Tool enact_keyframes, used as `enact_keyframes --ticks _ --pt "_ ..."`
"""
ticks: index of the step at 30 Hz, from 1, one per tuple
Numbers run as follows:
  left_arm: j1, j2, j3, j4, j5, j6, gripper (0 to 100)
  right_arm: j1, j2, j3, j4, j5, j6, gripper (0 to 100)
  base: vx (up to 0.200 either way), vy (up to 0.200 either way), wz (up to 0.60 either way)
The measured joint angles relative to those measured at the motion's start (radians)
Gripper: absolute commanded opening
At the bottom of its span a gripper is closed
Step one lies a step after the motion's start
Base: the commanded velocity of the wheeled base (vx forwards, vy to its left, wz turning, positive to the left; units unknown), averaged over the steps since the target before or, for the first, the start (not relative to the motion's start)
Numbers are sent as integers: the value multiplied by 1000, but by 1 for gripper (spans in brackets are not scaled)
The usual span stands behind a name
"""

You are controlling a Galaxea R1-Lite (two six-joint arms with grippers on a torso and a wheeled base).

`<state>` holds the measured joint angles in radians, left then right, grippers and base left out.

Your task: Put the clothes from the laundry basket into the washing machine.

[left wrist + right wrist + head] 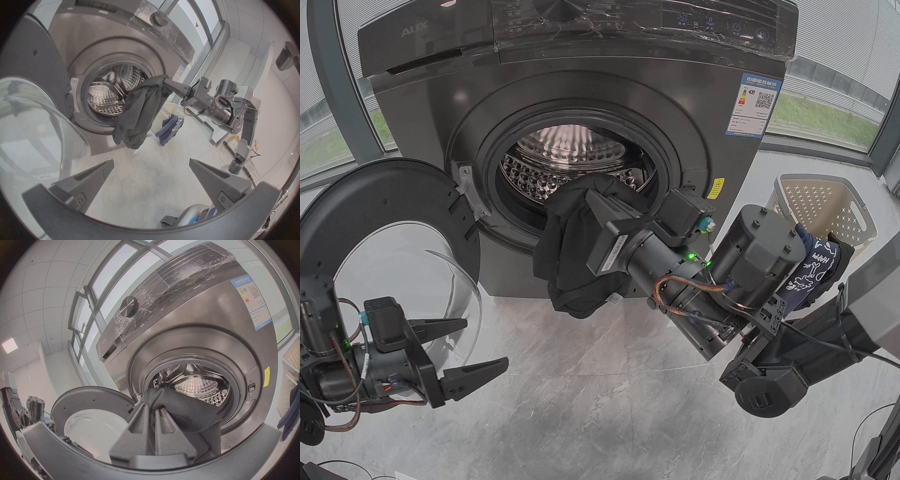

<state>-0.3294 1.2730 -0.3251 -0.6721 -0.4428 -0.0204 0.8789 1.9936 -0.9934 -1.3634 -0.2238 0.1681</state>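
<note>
Dangling black garment pinched in right tool.

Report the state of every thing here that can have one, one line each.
washer door: open, swung to the robot's left.
drum: bare metal showing, no clothes seen farther in.
right gripper: jaws shut on the black garment.
black garment: hanging at the drum mouth.
left gripper: jaws open, empty.
laundry basket: blue garment draped over its rim.
</note>
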Motion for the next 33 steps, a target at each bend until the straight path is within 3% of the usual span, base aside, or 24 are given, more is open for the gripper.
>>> enact_keyframes --ticks 20,33 --pt "-48 319 -171 -40 -6 -8 100 9 -1 -14 -10 -1 24 0 0 0 0" --pt "-50 516 -238 -183 3 -10 100 13 1 -8 -11 -2 37 0 0 0 0"
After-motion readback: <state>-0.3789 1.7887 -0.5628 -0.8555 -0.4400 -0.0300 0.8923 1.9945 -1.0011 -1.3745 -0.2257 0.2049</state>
